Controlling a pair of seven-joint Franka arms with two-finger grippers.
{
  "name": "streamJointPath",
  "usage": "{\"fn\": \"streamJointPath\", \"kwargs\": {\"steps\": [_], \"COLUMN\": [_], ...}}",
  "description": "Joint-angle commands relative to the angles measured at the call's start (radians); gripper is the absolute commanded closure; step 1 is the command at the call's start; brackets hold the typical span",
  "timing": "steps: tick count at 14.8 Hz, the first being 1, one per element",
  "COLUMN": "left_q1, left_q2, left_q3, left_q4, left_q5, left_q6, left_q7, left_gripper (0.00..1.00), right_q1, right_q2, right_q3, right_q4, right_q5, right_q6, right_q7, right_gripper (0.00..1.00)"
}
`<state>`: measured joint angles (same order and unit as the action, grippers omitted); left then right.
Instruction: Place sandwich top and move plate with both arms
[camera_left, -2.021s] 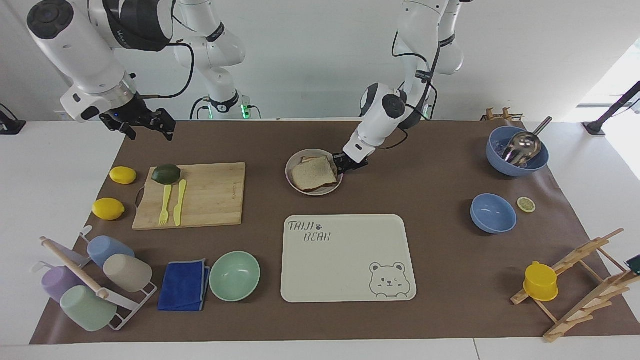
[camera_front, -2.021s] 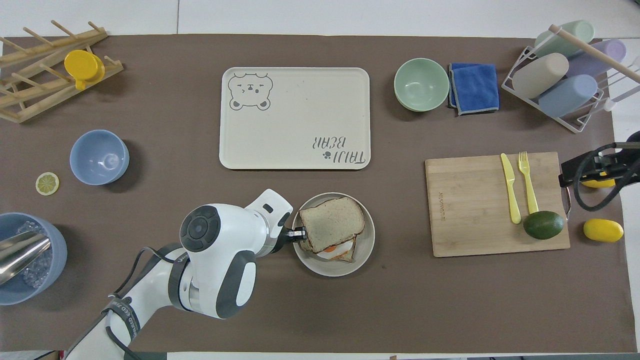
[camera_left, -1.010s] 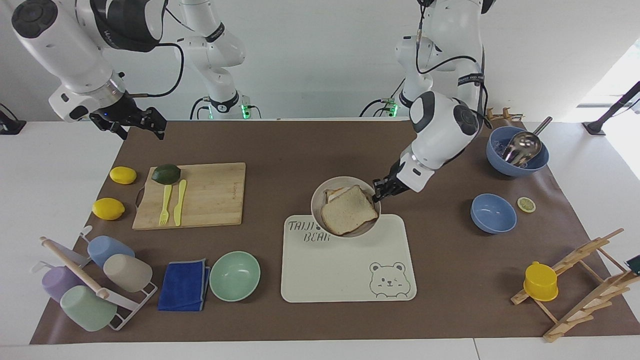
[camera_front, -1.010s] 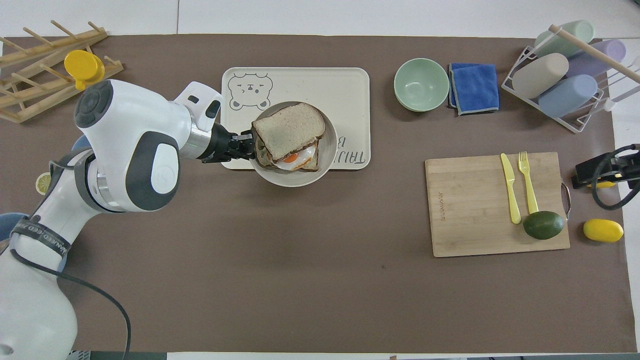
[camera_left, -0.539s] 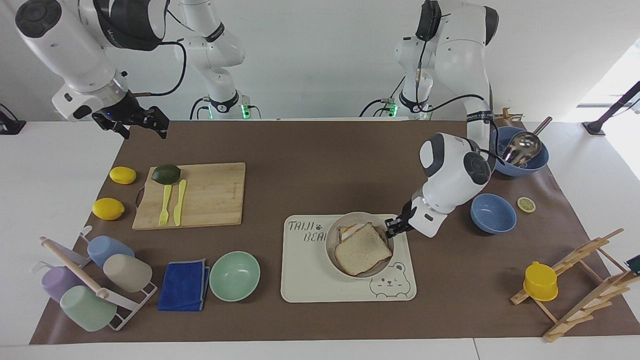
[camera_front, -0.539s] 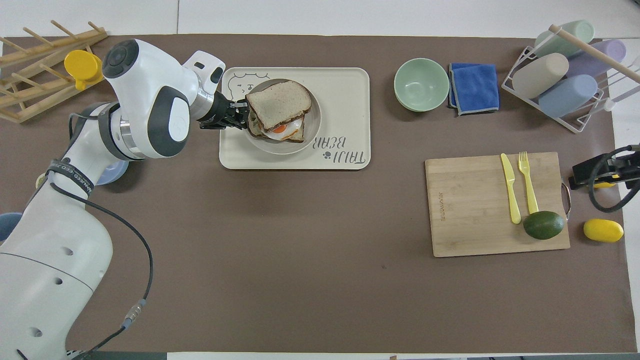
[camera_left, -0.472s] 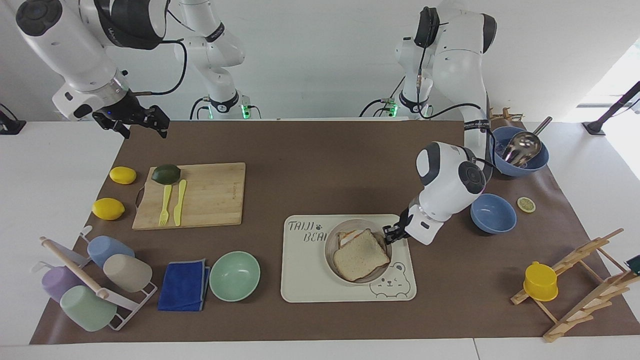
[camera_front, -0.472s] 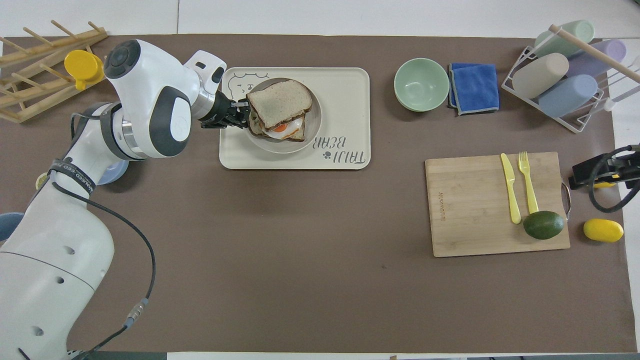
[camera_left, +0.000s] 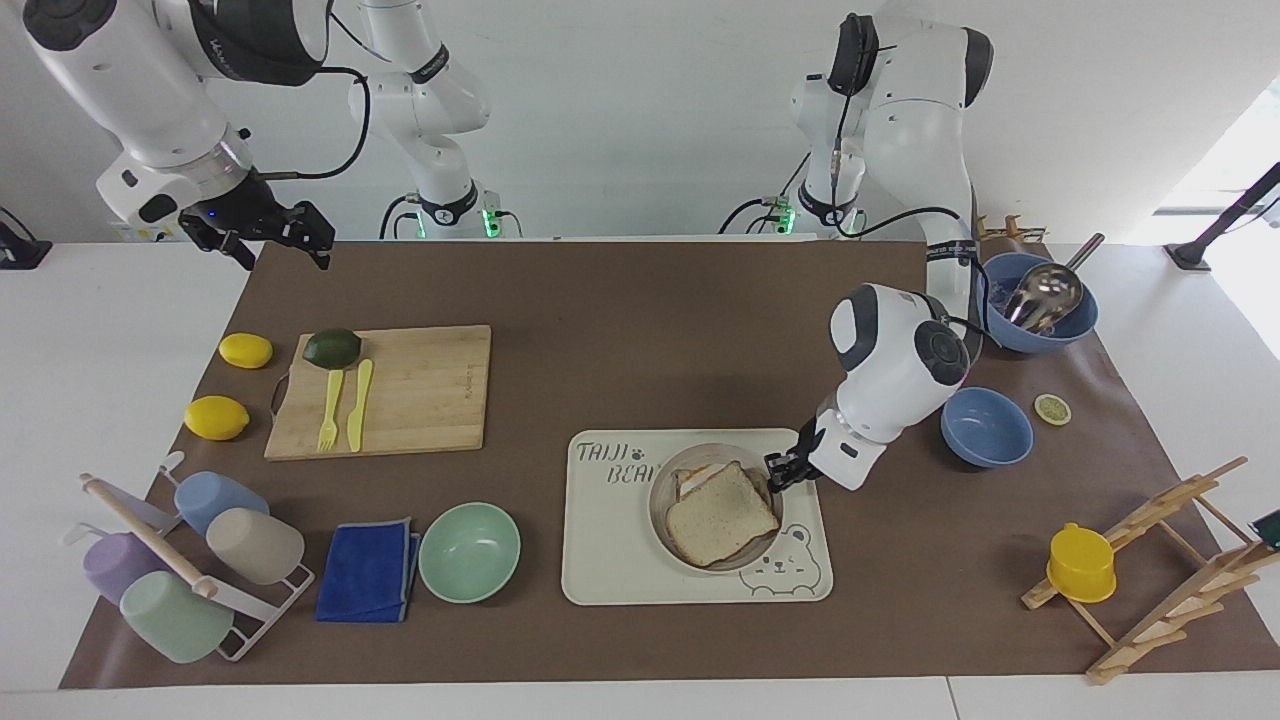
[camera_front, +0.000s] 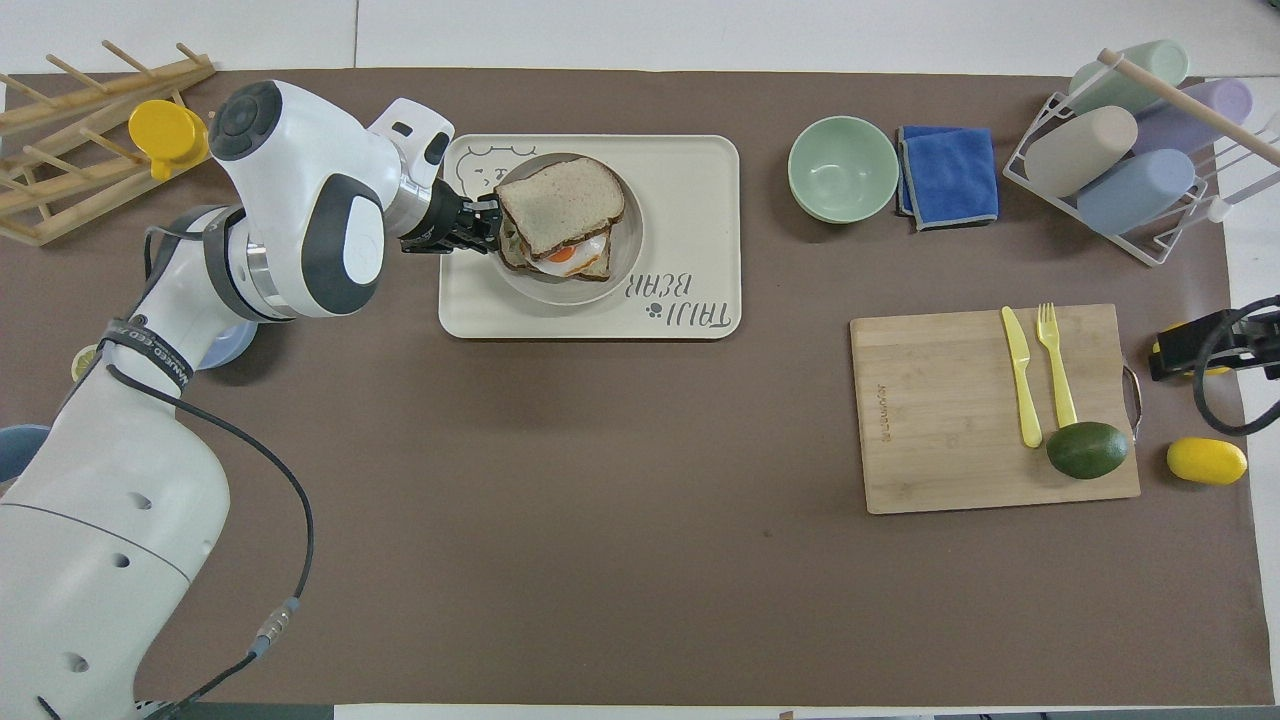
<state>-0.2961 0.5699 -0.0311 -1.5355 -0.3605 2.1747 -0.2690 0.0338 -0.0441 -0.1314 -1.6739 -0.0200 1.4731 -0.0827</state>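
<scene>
The left gripper has carried the plate (sandwich aboard) away from the robots, onto the tray. The right gripper drifted slightly outward.

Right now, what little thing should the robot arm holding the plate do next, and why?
Probably let go and back away: the plate with the sandwich top already sits on the bear tray, and the left gripper is at its rim. The right gripper waits, open.

The left arm stretches low and far forward, its gripper angled down; the right arm waits raised, gripper spread open.
</scene>
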Motion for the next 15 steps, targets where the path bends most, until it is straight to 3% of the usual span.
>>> {"fn": "streamJointPath", "kwargs": {"steps": [1, 4, 15], "left_q1": [0.008, 0.064, 0.202], "left_q2": [-0.012, -0.059, -0.451], "left_q3": [0.003, 0.014, 0.026], "left_q4": [0.002, -0.001, -0.041], "left_q5": [0.012, 0.037, 0.275], "left_q6": [-0.016, -0.087, -0.556], "left_q7": [0.008, 0.014, 0.074], "left_gripper": [0.0, 0.0, 0.0], "right_q1": [0.0, -0.005, -0.003], "right_q2": [-0.013, -0.013, -0.013], "right_q3": [0.004, 0.004, 0.004], "right_q4": [-0.007, -0.007, -0.007], "right_q5": [0.012, 0.012, 0.012], "right_q6": [-0.013, -0.013, -0.013], "right_q7": [-0.016, -0.016, -0.016], "right_gripper": [0.0, 0.0, 0.0]}}
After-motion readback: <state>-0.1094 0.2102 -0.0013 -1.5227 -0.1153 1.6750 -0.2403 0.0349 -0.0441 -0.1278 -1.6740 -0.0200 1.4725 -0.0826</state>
